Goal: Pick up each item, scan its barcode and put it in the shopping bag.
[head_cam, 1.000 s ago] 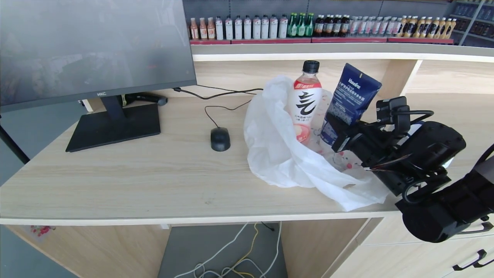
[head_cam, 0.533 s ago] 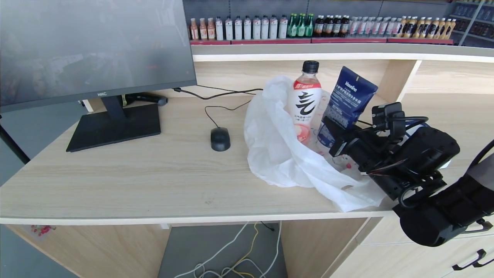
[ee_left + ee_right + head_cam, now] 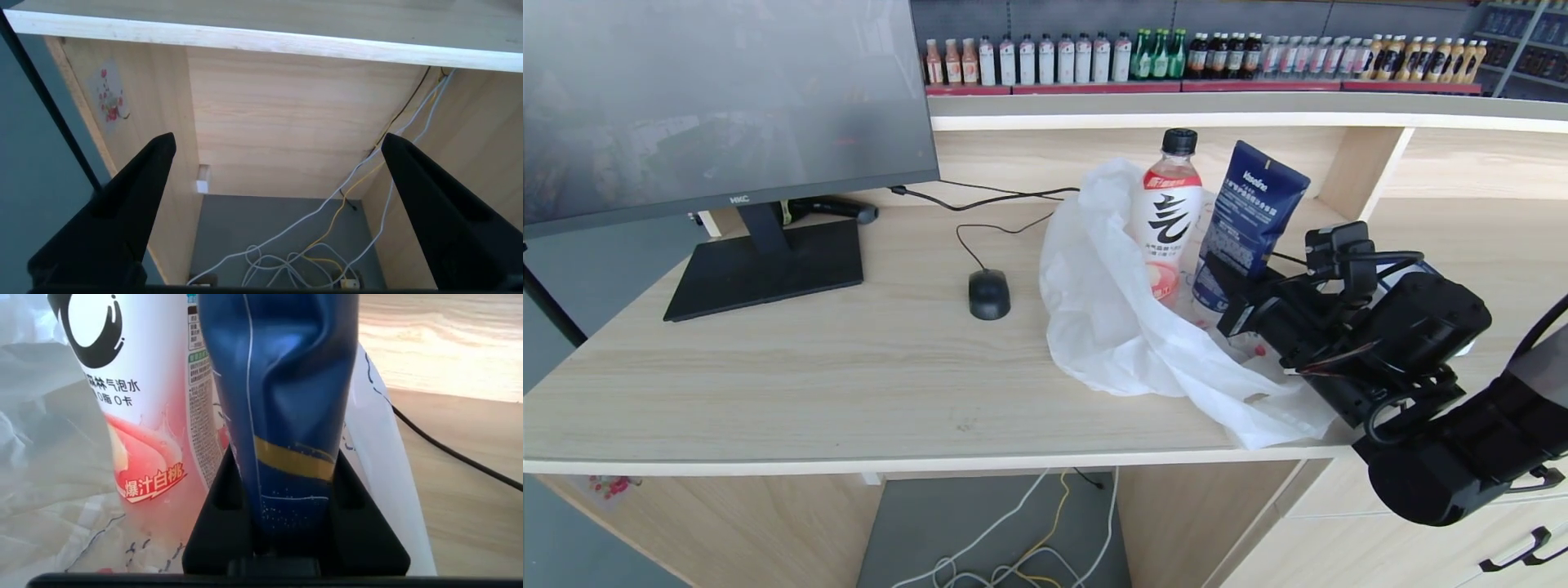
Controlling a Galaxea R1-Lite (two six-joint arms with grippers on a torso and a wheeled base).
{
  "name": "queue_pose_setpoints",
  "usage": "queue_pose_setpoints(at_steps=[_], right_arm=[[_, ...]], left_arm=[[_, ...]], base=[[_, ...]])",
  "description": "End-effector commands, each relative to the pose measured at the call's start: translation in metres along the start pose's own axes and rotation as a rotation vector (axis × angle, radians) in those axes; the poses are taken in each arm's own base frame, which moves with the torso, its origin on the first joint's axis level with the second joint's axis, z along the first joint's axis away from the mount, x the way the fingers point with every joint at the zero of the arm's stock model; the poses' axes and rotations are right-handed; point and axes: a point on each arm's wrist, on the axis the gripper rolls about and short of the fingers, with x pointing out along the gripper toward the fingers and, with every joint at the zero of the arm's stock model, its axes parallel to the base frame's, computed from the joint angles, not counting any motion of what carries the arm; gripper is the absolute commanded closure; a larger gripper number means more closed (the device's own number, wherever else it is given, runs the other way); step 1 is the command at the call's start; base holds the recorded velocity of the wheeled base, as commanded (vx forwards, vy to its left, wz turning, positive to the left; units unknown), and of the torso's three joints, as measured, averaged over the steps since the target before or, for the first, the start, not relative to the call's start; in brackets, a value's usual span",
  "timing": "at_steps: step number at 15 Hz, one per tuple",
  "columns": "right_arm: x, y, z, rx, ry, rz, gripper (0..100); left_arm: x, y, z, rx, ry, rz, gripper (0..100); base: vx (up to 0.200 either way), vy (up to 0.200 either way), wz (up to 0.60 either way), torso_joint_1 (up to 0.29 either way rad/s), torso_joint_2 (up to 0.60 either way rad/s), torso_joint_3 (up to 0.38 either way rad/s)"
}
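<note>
Counter (image 3: 849, 367); pouch (image 3: 1252, 219) in right end effector (image 3: 1228, 286)

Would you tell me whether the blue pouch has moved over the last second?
Yes. The blue pouch, held by the right gripper, has dropped lower and closer to the bottle in the shopping bag.

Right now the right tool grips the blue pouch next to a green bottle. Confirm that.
Wrong colour: the bottle is white and pink with a black cap, as the head view shows. The right tool does grip the blue pouch beside it.
</note>
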Motion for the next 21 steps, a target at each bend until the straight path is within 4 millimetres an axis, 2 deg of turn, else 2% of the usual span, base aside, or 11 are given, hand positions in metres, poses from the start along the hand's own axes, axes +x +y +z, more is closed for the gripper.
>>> queue_pose_setpoints(at_steps=[1, 11, 12, 17, 21], right_arm=[[0.0, 0.0, -0.003, 0.0, 0.008, 0.001, 100], [0.0, 0.0, -0.003, 0.005, 0.008, 0.001, 100], [0.0, 0.0, -0.003, 0.005, 0.008, 0.001, 0], [-0.003, 0.0, 0.006, 0.005, -0.011, 0.0, 0], [-0.019, 0.0, 0.025, 0.004, -0.033, -0.001, 0]], left_arm=[[0.0, 0.0, 0.0, -0.001, 0.0, 0.0, 0], [0.0, 0.0, 0.0, -0.001, 0.0, 0.0, 0], [0.0, 0.0, 0.0, -0.001, 0.0, 0.0, 0], [0.0, 0.0, 0.0, -0.001, 0.0, 0.0, 0], [0.0, 0.0, 0.0, -0.001, 0.0, 0.0, 0]], base=[[0.0, 0.0, 0.0, 0.0, 0.0, 0.0], [0.0, 0.0, 0.0, 0.0, 0.0, 0.0], [0.0, 0.0, 0.0, 0.0, 0.0, 0.0], [0.0, 0.0, 0.0, 0.0, 0.0, 0.0], [0.0, 0.0, 0.0, 0.0, 0.0, 0.0]])
